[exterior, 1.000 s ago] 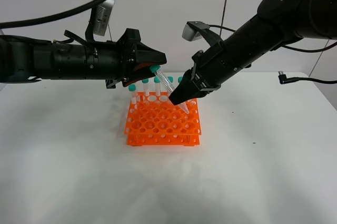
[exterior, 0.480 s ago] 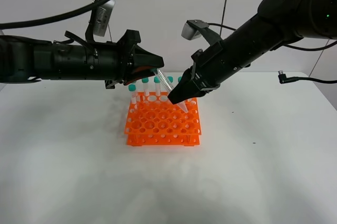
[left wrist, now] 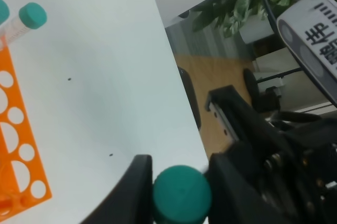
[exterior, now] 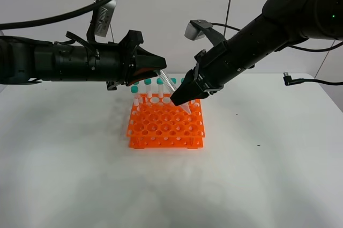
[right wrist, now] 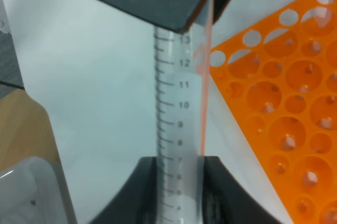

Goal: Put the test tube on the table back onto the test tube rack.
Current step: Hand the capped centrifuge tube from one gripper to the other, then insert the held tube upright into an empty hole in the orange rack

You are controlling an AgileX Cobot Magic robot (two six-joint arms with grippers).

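The white tabletop is bare toward the camera. Farther back stands the orange test tube rack. Above its far right part the test tube hangs tilted in the air between the two arms, off the tabletop and not seated in the rack. The cap end is up in the left hand. The pointed tip slants down past the right hand toward the rack's holes. Whether the tip reaches a hole cannot be told.

The left hand is closed on the tube's cap. The right hand's fingers sit on either side of the lower barrel. Whether they press it or merely flank it cannot be told.

The high view gives the tilt and both arms but hides the cap inside the left hand. The left wrist view shows that teal cap end-on, pinched between two dark fingers. The right wrist view shows the barrel running from its own fingers up under the other hand.

The tube is slim and clear, with a numbered printed scale along its side and an orange tint down one edge. Behind it, other teal-capped tubes stand upright in the rack's far rows.
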